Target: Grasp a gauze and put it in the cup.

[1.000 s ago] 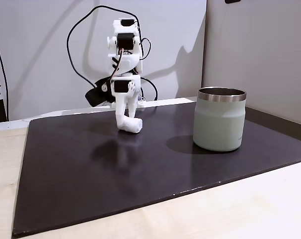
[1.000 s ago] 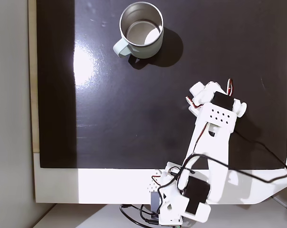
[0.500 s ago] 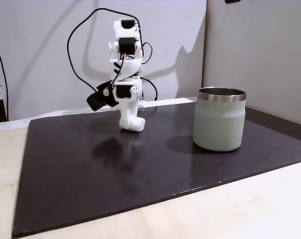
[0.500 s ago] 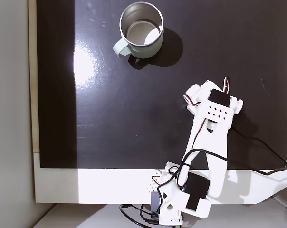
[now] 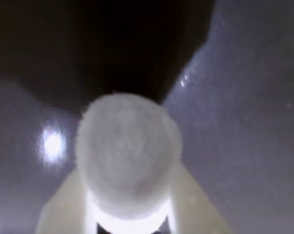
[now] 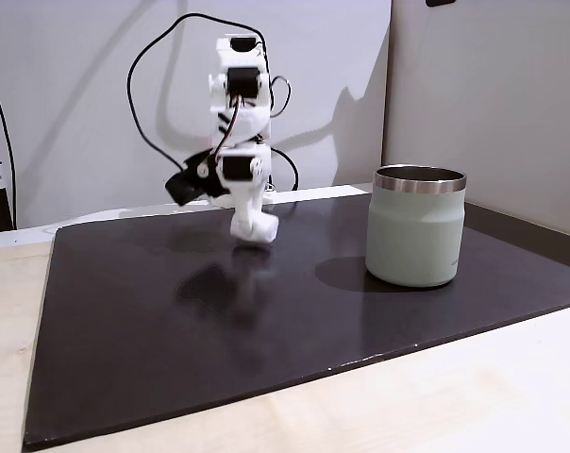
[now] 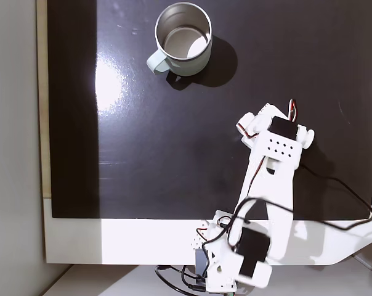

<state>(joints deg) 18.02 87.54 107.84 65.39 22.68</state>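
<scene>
White two-finger gripper (image 5: pixel 130 214) clamps the small white fuzzy gauze roll (image 5: pixel 127 151) across its middle, clear of the black mat (image 6: pixel 153 311). Soft, light, compressible — probably needs only gentle pressure. Pale grey-green steel-rimmed cup (image 6: pixel 416 226) stands well apart.

No readable text, labels, brands or numbers anywhere I can see, not on my arm, the cup (image 6: pixel 416 226) or the dark mat (image 6: pixel 266 321).
</scene>
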